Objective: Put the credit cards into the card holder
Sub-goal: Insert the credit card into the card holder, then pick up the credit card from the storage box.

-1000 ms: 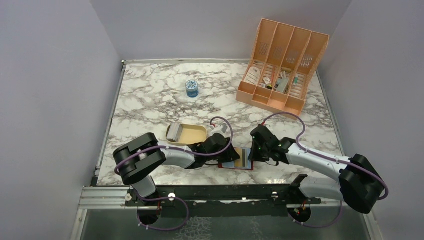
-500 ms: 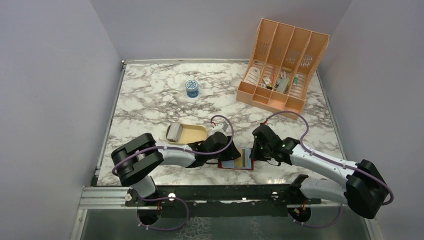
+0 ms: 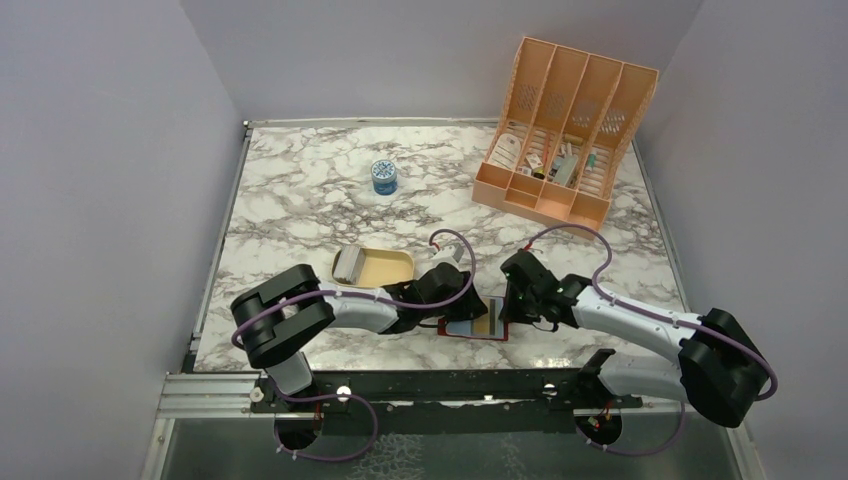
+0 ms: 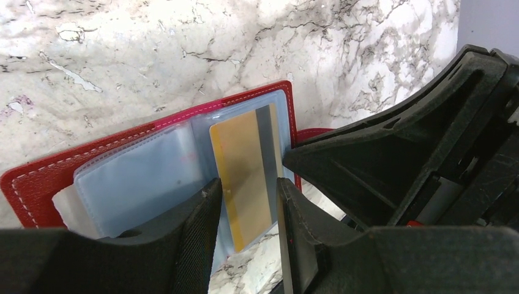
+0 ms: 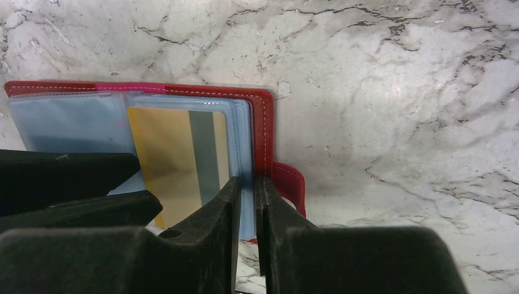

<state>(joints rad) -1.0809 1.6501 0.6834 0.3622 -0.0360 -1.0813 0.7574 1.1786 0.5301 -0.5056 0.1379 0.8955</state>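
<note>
1. The left pincer (image 4: 248, 187) has its jaws apart, straddling the near end of a gold card (image 4: 242, 165). No clamp on the card shows, and the jaws are wider than a second ago.
2. That gold card, with its grey stripe, lies on the right-hand leaf of the red card holder (image 4: 141, 177), among the pale blue sleeves. Its near end pokes just past the sleeve edge. Whether it is fully under the plastic cannot be told.
3. The right pincer (image 5: 246, 187) is all but closed, nipping the holder's right edge beside the snap tab. It pins the holder open on the marble table (image 3: 300, 190), where the holder has not shifted over the last second.
4. The loosened left jaws suggest this card is delivered or nearly so. It may want a last nudge before the arm goes back for another.
5. The greyish stack of cards (image 3: 348, 264) sits at one end of the tan tray (image 3: 390, 268), just beyond the left arm.
6. A blue tin (image 3: 384, 177) and the peach organizer (image 3: 540, 195) stand well apart, farther back.
</note>
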